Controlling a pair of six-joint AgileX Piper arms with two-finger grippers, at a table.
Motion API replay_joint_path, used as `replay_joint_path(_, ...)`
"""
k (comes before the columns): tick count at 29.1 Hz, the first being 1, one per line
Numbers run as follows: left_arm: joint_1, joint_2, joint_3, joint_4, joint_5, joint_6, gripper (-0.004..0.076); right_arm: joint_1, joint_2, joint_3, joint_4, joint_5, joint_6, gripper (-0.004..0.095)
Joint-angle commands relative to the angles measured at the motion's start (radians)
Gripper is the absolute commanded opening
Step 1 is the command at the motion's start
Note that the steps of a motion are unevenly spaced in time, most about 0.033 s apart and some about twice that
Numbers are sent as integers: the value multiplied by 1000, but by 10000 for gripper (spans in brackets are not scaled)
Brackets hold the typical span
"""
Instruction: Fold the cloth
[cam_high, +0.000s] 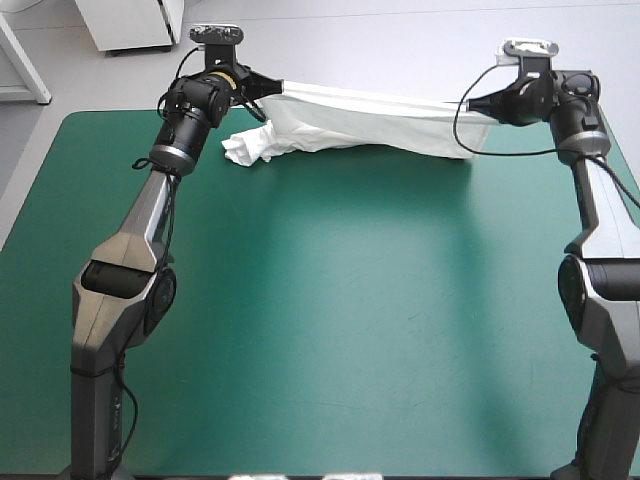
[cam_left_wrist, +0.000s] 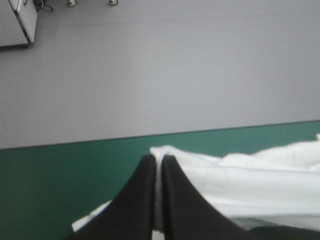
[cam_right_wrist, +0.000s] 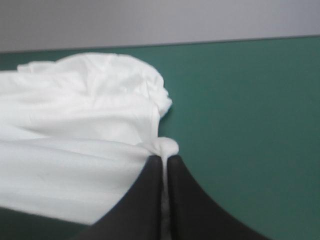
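At the far edge of the surface (cam_high: 330, 320), one T-shirt (cam_high: 370, 128), white: slung between your left hand (cam_high: 272, 88) and right hand (cam_high: 472, 102), each clamped on its upper edge, a bunched end drooping beside the left; judged light, limp, slippery, so take it at corners or hems.

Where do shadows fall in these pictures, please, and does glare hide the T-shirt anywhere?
High view: the T-shirt, held up between the left gripper and the right gripper, throws a soft shadow on the teal-green cover; no glare hides it. Right wrist view: dark shade lies under the cloth. Left wrist view: likewise.
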Motion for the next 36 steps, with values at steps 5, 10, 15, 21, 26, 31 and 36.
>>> replay_joint_path(5, -4, -230, 272, 17, -110, 2, -10, 30, -433, 696, -75, -439, -36, -12)
replay_joint_path(10, -4, -512, 801, 16, -414, -10, -10, 30, -610, 987, -47, -497, -36, -12)
replay_joint_path(15, -4, -742, 1202, -35, -458, -27, -10, 30, -708, 1114, -35, -431, -18, -12)
replay_joint_path(21, -34, -1002, 1517, -80, -440, -54, -10, 30, -816, 1268, -18, -385, -9, -12)
replay_joint_path(26, -97, -1149, 1638, -80, -316, -90, -10, 30, -931, 1387, 31, -329, -9, -12)
replay_joint_path(31, -166, -1232, 1699, -75, -211, -148, -10, 30, -1064, 1489, 50, -245, -9, -12)
replay_joint_path(36, -254, -1346, 1783, -73, -102, -242, -10, 30, -1212, 1561, 60, -142, -9, -12)
